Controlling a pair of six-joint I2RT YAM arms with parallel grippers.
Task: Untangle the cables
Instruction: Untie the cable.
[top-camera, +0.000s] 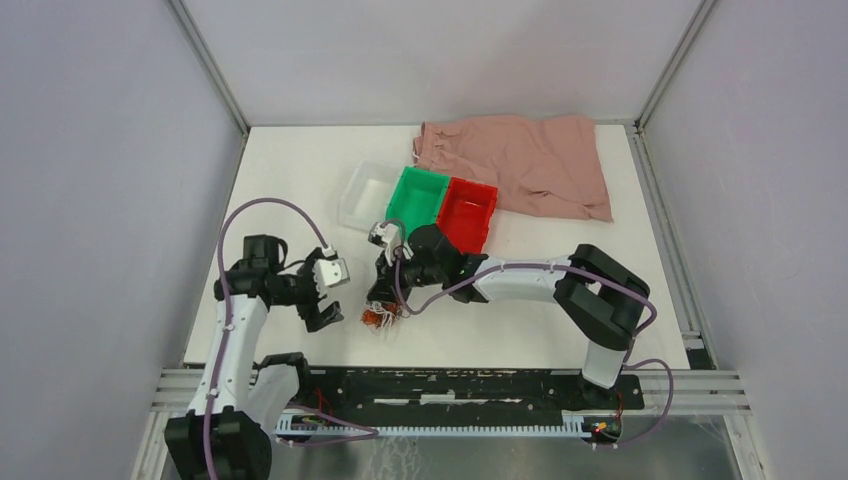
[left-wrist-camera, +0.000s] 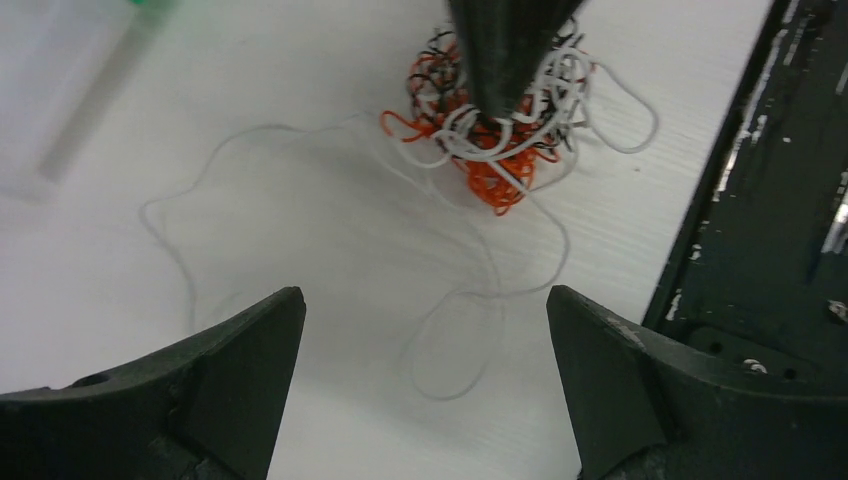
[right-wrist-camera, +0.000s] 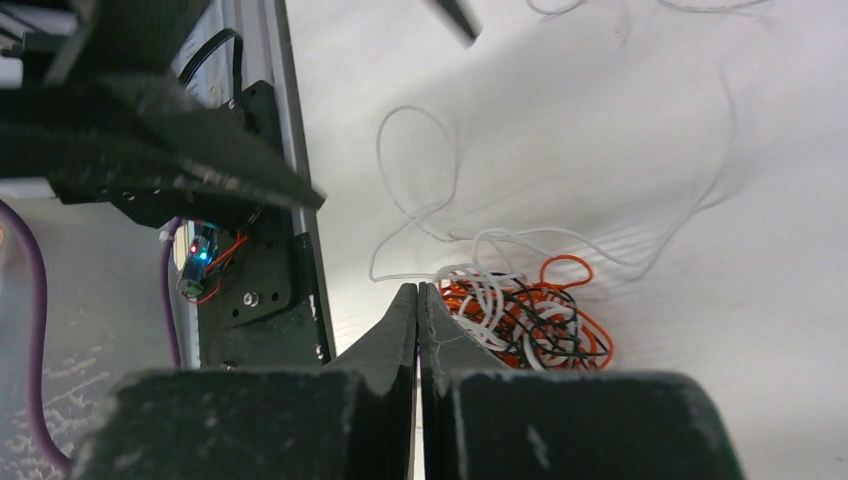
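Right tool (right-wrist-camera: 418, 297) pinched shut, tip in the cables (left-wrist-camera: 495, 150); left tool (left-wrist-camera: 425, 297) gapes wide nearby. Bins (top-camera: 422, 172) and cloth (top-camera: 530, 165) lie beyond on the tabletop (top-camera: 290, 170).

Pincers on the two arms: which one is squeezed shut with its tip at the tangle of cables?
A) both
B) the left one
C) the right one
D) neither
C: the right pincer has its jaws pressed together with its tip at the cables, while the left pincer stands wide open, apart from the tangle.
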